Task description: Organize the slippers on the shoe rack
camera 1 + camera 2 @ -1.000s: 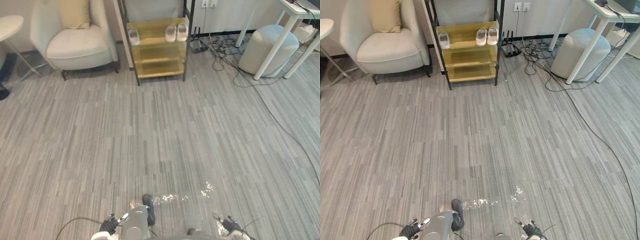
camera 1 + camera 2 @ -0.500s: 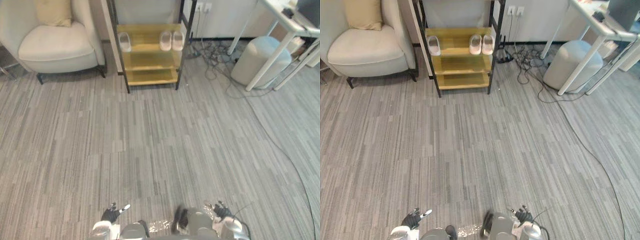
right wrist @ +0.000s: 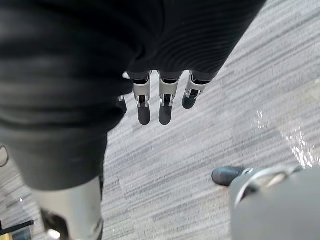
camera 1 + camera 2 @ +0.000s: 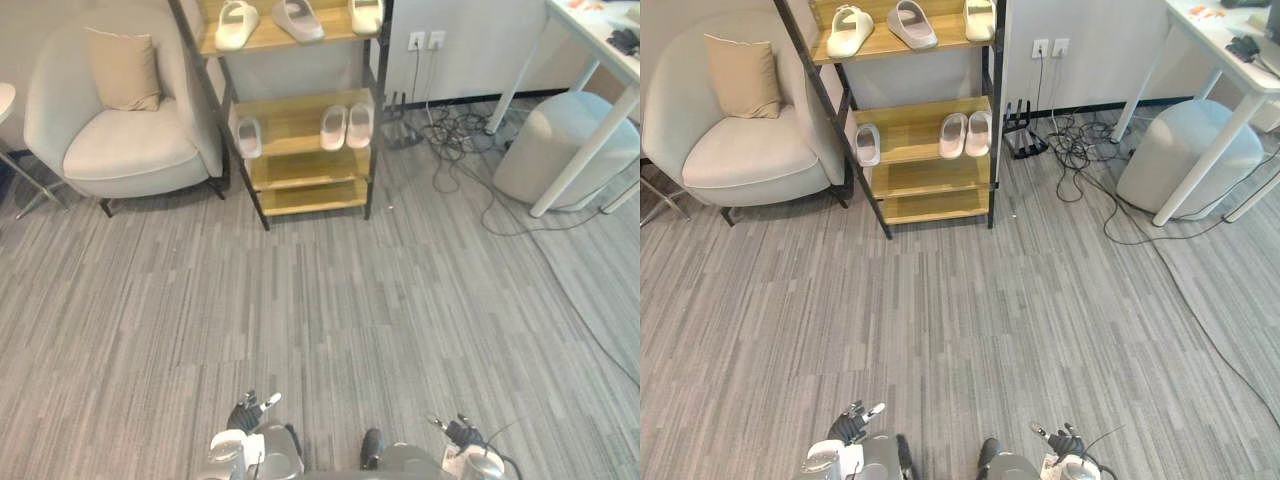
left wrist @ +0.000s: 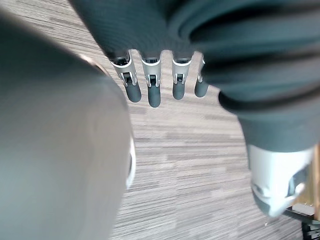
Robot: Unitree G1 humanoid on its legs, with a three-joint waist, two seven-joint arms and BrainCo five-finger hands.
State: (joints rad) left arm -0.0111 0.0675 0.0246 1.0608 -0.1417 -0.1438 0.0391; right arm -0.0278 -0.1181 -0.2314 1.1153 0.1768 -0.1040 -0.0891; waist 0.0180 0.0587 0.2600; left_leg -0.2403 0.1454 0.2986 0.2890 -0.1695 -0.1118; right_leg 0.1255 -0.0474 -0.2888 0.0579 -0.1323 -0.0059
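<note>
A shoe rack (image 4: 305, 167) with a black frame and wooden shelves stands against the far wall. On its top shelf lie three pale slippers (image 4: 297, 18). The shelf below carries a single white slipper (image 4: 249, 137) at the left and a white pair (image 4: 346, 126) at the right. The two lowest shelves are bare. My left hand (image 4: 248, 412) and right hand (image 4: 460, 432) hang low at the near edge, far from the rack. In the wrist views the left hand's fingers (image 5: 150, 90) and the right hand's fingers (image 3: 165, 102) are straight and hold nothing.
A cream armchair (image 4: 120, 150) with a beige cushion stands left of the rack. Right of it are a round grey stool (image 4: 565, 145), white table legs (image 4: 585, 125) and loose cables (image 4: 460, 140) on the floor. Grey striped floor stretches between me and the rack.
The camera has moved: the whole picture has shifted and the rack's top shelf with its slippers now shows. Both hands stay low at the near edge, holding nothing.
</note>
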